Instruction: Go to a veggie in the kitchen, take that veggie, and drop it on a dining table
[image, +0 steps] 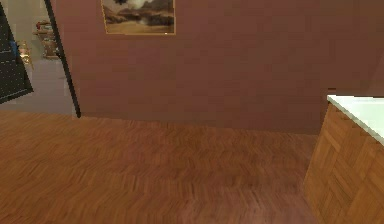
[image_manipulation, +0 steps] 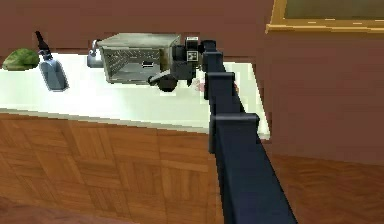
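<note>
Currently hand (image_manipulation: 163, 78) by grey box (image_manipulation: 128, 55) on counter (image_manipulation: 100, 102); green veggie (image_manipulation: 17, 60) well apart

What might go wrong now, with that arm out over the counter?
1. The claw is right at a metal box on the counter; a careless move might shove it.
2. The green lump, possibly the veggie, lies at the far end, past a bottle; going for it might tip the bottle.
3. I cannot tell whether the claw holds anything, so it may leave empty.
</note>
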